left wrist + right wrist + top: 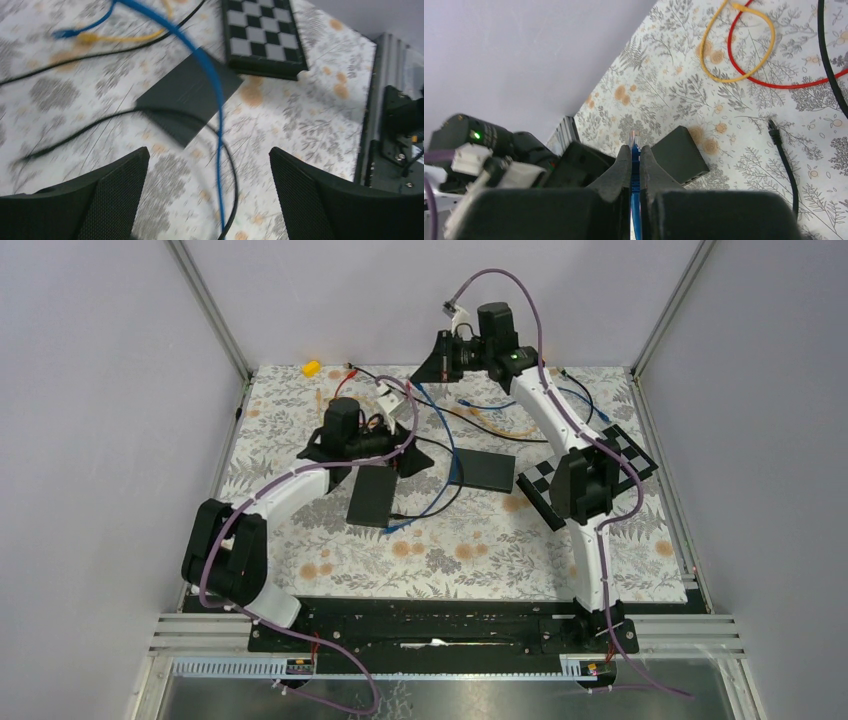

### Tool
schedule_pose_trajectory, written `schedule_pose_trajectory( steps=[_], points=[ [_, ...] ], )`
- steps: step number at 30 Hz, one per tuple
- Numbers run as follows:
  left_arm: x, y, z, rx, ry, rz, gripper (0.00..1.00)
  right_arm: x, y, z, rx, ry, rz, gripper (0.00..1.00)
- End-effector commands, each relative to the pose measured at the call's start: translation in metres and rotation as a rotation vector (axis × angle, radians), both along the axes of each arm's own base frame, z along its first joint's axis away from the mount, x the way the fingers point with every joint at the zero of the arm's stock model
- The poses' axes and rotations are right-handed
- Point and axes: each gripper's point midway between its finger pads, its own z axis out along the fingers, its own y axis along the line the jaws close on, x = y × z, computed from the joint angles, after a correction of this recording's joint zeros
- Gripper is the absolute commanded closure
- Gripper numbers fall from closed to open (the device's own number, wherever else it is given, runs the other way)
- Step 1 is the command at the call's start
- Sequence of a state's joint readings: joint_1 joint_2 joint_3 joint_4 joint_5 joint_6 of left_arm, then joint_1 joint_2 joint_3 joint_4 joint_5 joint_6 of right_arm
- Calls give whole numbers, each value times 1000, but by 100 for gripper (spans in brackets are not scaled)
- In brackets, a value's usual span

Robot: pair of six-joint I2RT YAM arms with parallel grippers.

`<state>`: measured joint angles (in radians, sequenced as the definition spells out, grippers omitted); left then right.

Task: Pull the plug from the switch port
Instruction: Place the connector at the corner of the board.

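Seemingly freed, the clear plug [633, 136] pokes from the right gripper [634, 150], clamped on its blue cable [636, 210] above the bench's [640, 540] far edge, apart from the black switch [679, 156]. The left gripper [207, 157] hovers open. A firm, straight lift should avoid dragging the switch.

Lighting is bright, even, diffuse; shadows are faint and soft; left wrist view is motion-blurred, the blue cable [219, 125] smeared; right wrist view is sharp.
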<state>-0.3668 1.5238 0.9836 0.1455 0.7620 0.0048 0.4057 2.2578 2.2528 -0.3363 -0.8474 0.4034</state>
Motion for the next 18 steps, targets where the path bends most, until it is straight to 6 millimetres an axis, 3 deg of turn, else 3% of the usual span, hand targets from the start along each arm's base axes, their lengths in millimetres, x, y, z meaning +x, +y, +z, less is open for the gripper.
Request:
schedule_pose_trajectory(
  steps=[1, 5, 9, 16, 18],
  points=[
    [-10, -49, 40, -116, -97, -136, 9, -15, -15, 97, 110, -146, -52, 100],
    [-12, -79, 41, -161, -125, -188, 13, -26, -25, 123, 155, -156, -51, 100],
    [-2, -96, 45, -185, -137, -189, 18, -36, -35, 138, 179, -163, -56, 100],
    [1, -114, 39, -198, -93, -230, 38, -45, -49, 141, 201, -149, -64, 100],
    [-2, -115, 37, -198, -90, -249, 39, -43, -53, 141, 202, -149, -75, 100]
  ],
)
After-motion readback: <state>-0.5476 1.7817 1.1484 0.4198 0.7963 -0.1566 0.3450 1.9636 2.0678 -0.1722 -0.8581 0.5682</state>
